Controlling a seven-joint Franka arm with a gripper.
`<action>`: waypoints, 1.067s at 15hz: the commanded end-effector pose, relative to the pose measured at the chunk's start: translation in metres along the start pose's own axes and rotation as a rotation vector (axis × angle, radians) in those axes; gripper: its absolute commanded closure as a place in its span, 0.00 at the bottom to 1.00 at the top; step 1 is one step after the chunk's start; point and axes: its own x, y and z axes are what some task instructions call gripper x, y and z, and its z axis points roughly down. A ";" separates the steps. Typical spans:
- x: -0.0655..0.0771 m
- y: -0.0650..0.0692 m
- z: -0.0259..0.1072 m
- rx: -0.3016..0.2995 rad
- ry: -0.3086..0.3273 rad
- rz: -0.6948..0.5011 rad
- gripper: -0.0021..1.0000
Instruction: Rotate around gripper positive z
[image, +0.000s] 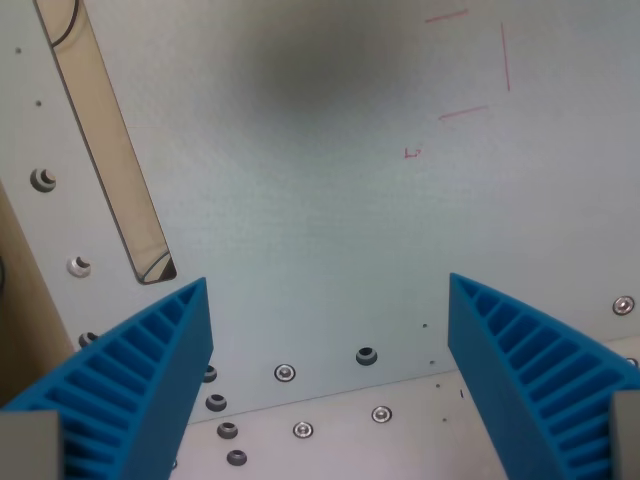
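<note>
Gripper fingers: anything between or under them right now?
Nothing held. The gripper is open; its blue fingers stand wide apart over a bare pale plate with screws and holes. Whatever lies directly beneath each finger is covered.

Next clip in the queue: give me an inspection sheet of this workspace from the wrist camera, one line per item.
Surface: pale grey flat panel with screws and holes along its lower edge; faint red pen marks at the upper right of the wrist view.
Job's things: nothing seen; the task is a rotation of the gripper only.
Clutter: nothing seen.
Gripper: gripper open, two blue ribbed fingers wide apart, holding nothing.
Cables: a thin black cable in the slot at the left, seen at its top and lower end.
Surroundings: long tan slot cut in the panel at the wrist view's left; lighter board below the panel's edge.
</note>
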 end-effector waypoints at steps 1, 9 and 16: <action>0.000 0.000 -0.002 0.001 0.004 0.138 0.00; 0.000 0.000 -0.002 0.002 0.004 0.231 0.00; 0.000 0.000 -0.002 0.002 0.004 0.313 0.00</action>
